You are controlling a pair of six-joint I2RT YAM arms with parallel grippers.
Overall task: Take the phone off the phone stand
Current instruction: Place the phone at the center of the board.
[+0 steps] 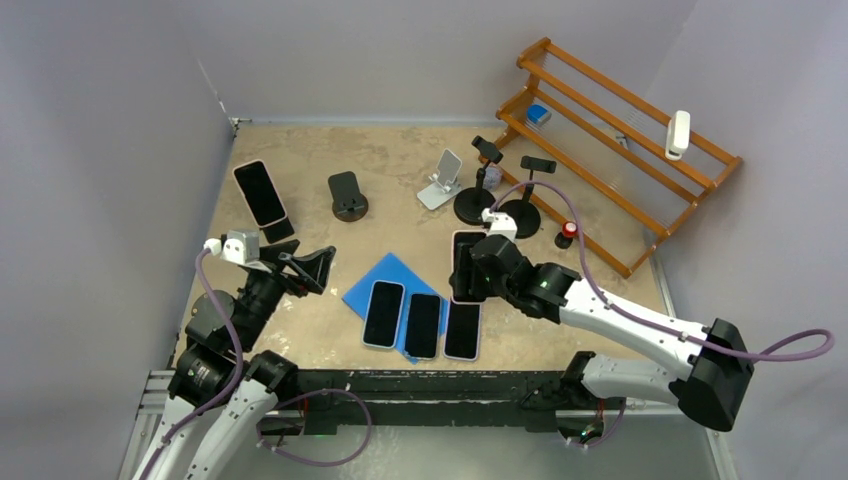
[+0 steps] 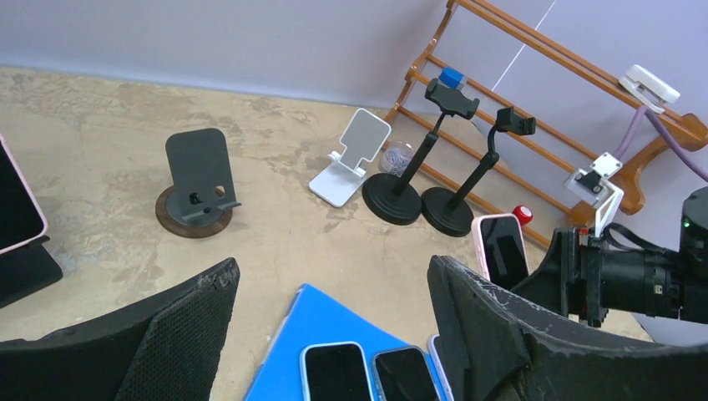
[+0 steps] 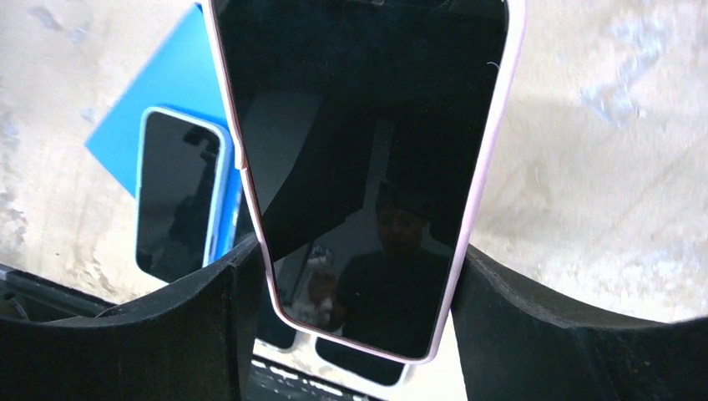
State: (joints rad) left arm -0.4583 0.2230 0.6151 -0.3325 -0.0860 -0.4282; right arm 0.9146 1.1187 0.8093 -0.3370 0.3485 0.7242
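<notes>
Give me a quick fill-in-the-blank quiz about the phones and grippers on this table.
1. The right gripper is clamped on a phone in a ___ case.
2. ___ more phones lie flat in a row at the blue mat.
3. The left gripper stands open, holding ___.
Missing words: pink; three; nothing.

The pink-cased phone (image 3: 367, 167) runs off the top of the right wrist view and blocks most of the mat phones (image 3: 179, 196) beneath. From above, the right gripper (image 1: 470, 272) covers that phone's near end. In the left wrist view the far-left phone (image 2: 15, 209) is sliced by the frame edge, the mat phones drop off the bottom, and the small blue object (image 2: 451, 77) on the wooden rack is too small to name.
</notes>
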